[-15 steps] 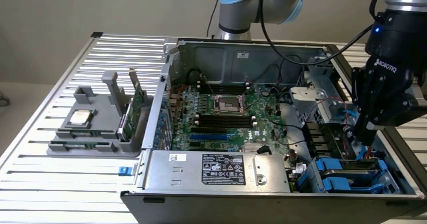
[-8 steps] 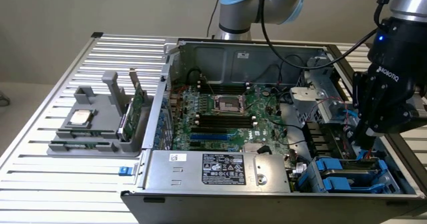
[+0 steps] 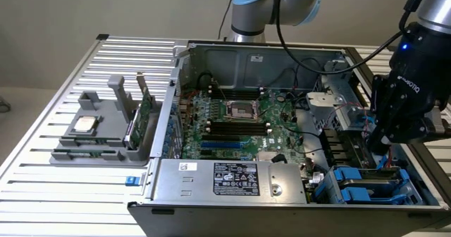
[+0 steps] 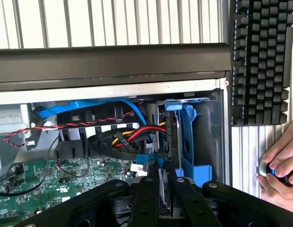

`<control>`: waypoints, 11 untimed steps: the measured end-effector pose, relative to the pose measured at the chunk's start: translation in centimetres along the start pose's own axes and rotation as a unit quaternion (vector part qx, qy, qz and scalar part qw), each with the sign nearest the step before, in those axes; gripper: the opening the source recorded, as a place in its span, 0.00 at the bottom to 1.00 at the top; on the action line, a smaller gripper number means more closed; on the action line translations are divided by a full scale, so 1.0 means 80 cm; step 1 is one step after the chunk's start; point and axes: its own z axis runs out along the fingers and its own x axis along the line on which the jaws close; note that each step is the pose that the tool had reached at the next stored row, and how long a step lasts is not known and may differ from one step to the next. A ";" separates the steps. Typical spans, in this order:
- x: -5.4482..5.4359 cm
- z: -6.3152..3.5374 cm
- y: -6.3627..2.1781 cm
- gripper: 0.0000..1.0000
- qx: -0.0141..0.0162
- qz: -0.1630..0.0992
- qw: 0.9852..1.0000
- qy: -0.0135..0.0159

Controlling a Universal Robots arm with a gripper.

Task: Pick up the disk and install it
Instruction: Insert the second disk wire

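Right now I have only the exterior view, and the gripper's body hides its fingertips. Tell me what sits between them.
Observer: In the wrist view the gripper is shut on a thin grey slab seen edge-on, with blue plastic at its front end. It looks like the disk.
Operator: Report what lies straight ahead of it.
Observer: An upright blue carrier bay, right beside a bundle of red, yellow and black cables.
Operator: Check off to the side too.
Observer: A person's hand is there, cupped over a small object, just below a black keyboard.
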 end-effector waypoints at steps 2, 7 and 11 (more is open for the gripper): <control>-0.006 0.003 0.000 0.16 0.001 0.000 1.000 0.010; -0.023 0.010 0.002 0.16 0.003 0.000 1.000 0.030; -0.036 0.016 0.002 0.16 0.004 0.000 0.999 0.045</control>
